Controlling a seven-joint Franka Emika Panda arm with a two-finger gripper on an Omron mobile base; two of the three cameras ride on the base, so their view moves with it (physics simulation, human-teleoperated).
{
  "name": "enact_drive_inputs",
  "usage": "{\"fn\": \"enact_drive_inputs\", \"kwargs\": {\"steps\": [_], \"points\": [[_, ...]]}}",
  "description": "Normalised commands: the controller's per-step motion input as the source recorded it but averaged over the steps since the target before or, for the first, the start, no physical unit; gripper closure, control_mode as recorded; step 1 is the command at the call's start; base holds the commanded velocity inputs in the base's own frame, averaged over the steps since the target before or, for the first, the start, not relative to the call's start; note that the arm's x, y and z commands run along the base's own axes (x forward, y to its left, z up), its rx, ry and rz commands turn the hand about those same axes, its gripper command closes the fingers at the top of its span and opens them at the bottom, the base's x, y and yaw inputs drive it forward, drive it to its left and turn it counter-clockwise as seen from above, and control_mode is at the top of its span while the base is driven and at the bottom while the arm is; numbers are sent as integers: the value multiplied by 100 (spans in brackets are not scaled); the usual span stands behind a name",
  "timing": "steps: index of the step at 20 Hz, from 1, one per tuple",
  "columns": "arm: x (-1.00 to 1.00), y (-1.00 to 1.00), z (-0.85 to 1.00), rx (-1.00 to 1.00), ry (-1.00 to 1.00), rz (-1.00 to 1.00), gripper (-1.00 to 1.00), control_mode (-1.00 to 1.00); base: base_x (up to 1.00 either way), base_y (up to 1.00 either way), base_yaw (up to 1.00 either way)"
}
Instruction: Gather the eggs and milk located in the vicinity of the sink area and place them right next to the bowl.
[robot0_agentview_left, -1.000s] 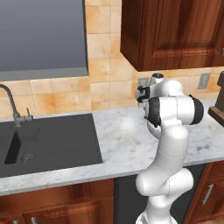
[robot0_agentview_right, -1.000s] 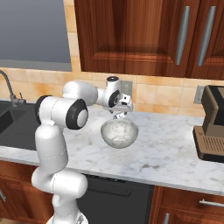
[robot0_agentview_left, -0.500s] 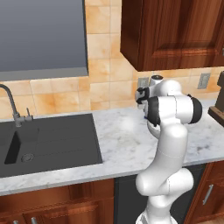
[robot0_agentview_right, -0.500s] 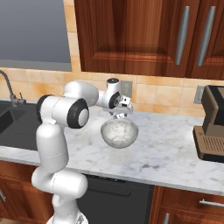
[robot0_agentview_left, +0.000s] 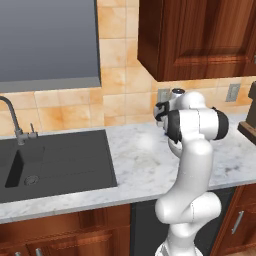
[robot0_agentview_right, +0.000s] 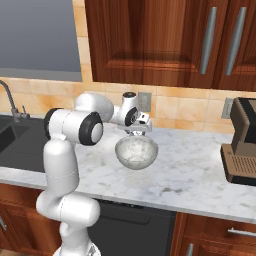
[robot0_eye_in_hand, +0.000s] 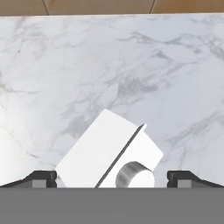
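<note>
Jaws: spread wide apart, the milk carton between them; in the hand view the two dark fingertips (robot0_eye_in_hand: 41, 178) sit at the far left and far right of the bottom edge.
Hand view, milk carton: a white carton (robot0_eye_in_hand: 109, 153) with a round grey cap sits tilted close to the camera, between the two tips, its left side meeting the left one as far as I can see.
Hand view, backdrop: a strip of tan tile wall (robot0_eye_in_hand: 100, 6) runs along the top, beyond the counter's edge.
Left base view, arm: the white arm (robot0_agentview_left: 192, 170) rises from the lower right and bends over the counter, its big dark joint hiding what sits behind it; the gripper (robot0_agentview_left: 162, 112) pokes out to the left of that joint, pointing downward near the wall.
Left base view, sink: the dark basin (robot0_agentview_left: 55, 157) is set into the counter at the left, with its round drain and curved grey faucet (robot0_agentview_left: 12, 117), well apart from the gripper.
Right base view, gripper: the gripper (robot0_agentview_right: 137, 131) hangs just above the back rim of the bowl.
Right base view, bowl: the silvery speckled bowl (robot0_agentview_right: 136, 152) stands upright on the marble, mid-counter, near the wall.
Right base view, surroundings: a brown coffee machine (robot0_agentview_right: 241, 142) stands at the far right; dark wood cabinets (robot0_agentview_right: 165, 40) hang above.
Eggs: I cannot pick them out anywhere.
</note>
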Motion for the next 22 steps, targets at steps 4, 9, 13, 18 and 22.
{"fn": "enact_drive_inputs", "kwargs": {"steps": [4,9,13,18,22], "points": [[17,-5,0,0,0,0,-100,-100,0,0,0],[8,-9,0,0,1,0,-100,-100,0,0,0],[0,-10,0,0,5,0,-100,-100,0,0,0],[-2,-2,-4,0,11,0,-100,-100,0,0,0],[0,0,-10,0,11,0,100,-100,0,0,0]]}}
